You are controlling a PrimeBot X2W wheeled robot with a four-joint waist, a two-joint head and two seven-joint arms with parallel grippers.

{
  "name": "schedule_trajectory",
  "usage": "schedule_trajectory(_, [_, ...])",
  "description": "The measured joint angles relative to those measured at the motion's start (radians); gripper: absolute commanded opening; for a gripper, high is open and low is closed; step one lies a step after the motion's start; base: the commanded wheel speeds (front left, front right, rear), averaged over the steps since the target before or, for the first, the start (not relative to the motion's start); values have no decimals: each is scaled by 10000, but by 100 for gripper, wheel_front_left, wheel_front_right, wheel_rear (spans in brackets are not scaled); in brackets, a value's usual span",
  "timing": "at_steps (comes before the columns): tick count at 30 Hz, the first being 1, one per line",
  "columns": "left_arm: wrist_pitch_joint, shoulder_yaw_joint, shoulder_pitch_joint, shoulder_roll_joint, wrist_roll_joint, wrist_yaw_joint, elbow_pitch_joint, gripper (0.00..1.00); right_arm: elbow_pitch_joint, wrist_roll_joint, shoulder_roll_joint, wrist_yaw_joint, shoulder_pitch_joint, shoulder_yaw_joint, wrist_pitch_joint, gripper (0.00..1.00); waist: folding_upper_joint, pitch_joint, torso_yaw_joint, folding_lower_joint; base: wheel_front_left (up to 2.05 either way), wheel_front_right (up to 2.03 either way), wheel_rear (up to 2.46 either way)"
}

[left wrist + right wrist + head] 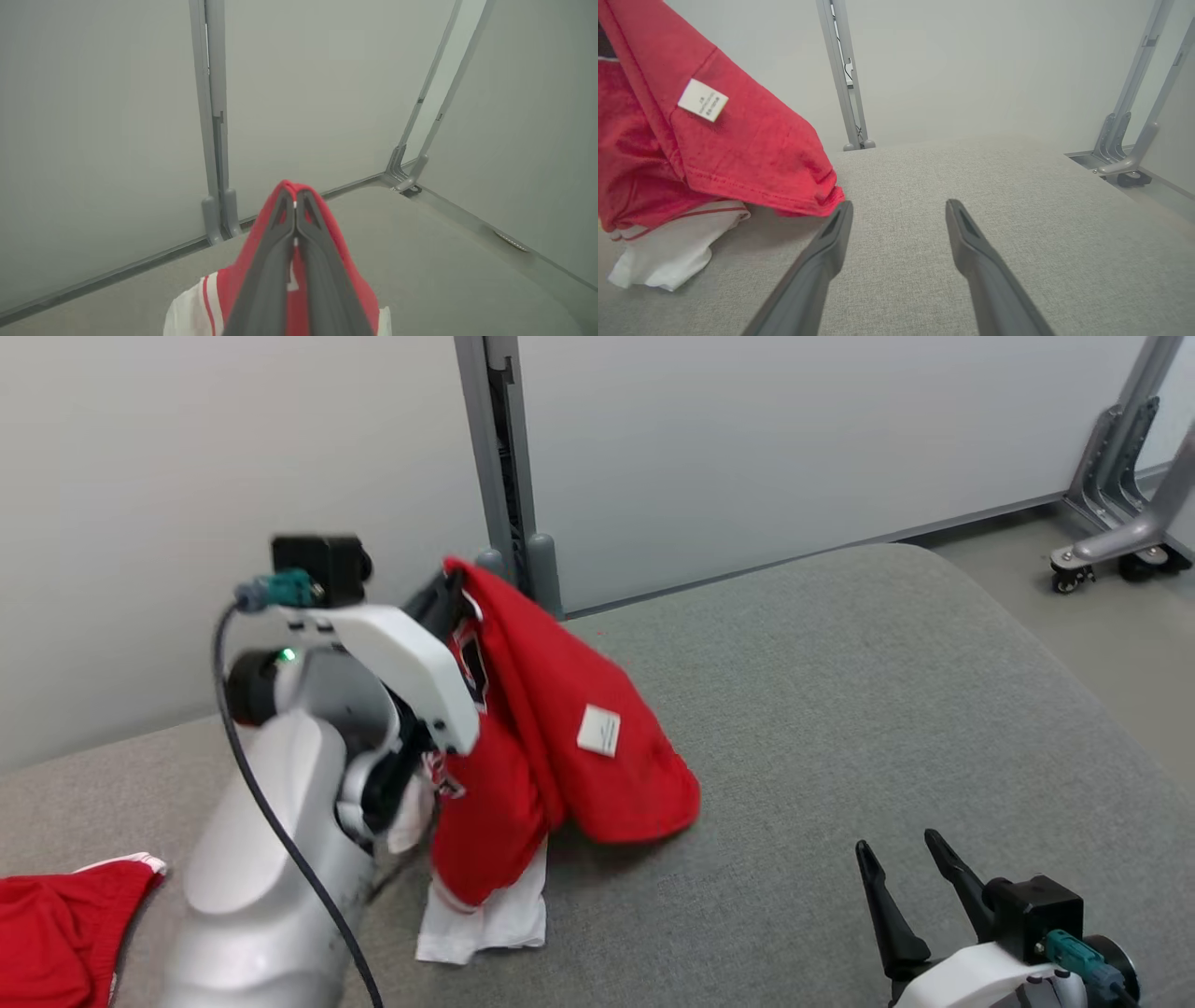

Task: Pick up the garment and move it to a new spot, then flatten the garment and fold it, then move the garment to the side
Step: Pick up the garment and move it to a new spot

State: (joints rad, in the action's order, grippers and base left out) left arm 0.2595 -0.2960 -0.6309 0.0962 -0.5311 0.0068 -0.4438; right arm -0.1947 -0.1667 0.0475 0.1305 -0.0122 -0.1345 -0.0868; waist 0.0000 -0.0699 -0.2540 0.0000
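The garment (551, 728) is red with white parts and a small white label. It hangs from my left gripper (448, 593), which is raised above the grey cushioned surface and shut on the cloth's top edge. Its lower white part rests on the surface. In the left wrist view the fingers (275, 261) are pressed together with the red garment (345, 275) draped around them. My right gripper (901, 868) stands open low at the near right, empty. In the right wrist view the garment (738, 144) hangs just left of the right gripper (896, 210).
The grey cushioned surface (840, 709) stretches to the right and ends at a rounded edge, with floor beyond. A second red and white cloth (56, 924) lies at the near left. Pale wall panels and a grey post (509, 476) stand behind. A wheeled metal frame (1120, 523) stands far right.
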Motion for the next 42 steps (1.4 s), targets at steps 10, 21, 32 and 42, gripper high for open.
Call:
schedule_trajectory(10, [-1018,-1588,1951,-453,-48,-136,-1843,100,-134,-81,-4,0,255,-372,29,100,0,246,-296,0,0,0,0])
schedule_trajectory(21, [-4792,-1509,3465,-238,-332,234,88,100,-161,79,6,0,105,113,36,100,0,-78,416,0,0,0,0])
schedule_trajectory(32, [-5227,1375,7183,481,1227,282,3739,100,-63,253,0,0,139,424,-826,100,0,-333,1613,0,0,0,0])
schedule_trajectory(42, [-5051,1939,8227,679,1756,29,2445,100,-453,552,-2,0,-137,673,-817,100,0,-634,2726,0,0,0,0])
